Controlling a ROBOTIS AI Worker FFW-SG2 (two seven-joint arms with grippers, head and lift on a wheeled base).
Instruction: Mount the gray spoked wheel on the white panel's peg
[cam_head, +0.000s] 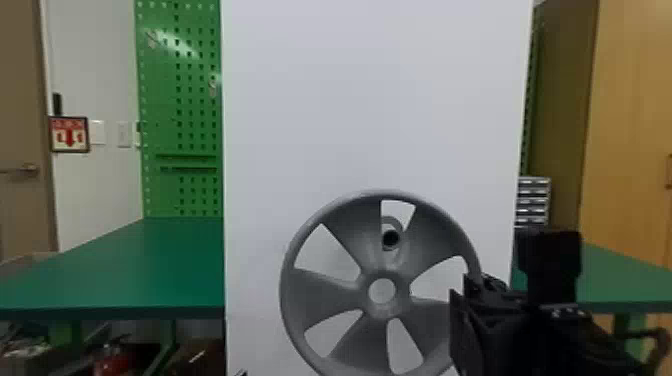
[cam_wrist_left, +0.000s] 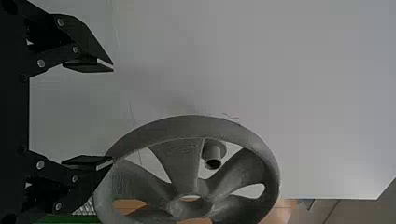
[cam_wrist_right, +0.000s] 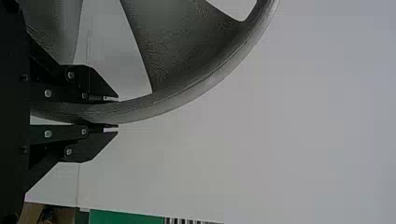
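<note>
My right gripper (cam_head: 462, 310) holds the gray spoked wheel (cam_head: 320, 300) by its rim at the wheel's right side, in front of the white panel (cam_head: 370, 110). In the right wrist view, the right gripper (cam_wrist_right: 112, 113) is shut on the rim of the wheel (cam_wrist_right: 187, 91). The peg (cam_head: 390, 237) shows through an upper opening between spokes, above the wheel's hub. From the left wrist view, the peg (cam_wrist_left: 213, 157) is seen between two spokes of the wheel (cam_wrist_left: 187, 126). My left gripper (cam_wrist_left: 112, 115) is open, with one finger near or overlapping the rim; contact is unclear.
Green tabletops (cam_head: 125, 270) extend on both sides of the white panel. A green pegboard (cam_head: 180, 110) stands behind on the left. On the right are a small drawer unit (cam_head: 533, 200) and a wooden cabinet (cam_head: 630, 125).
</note>
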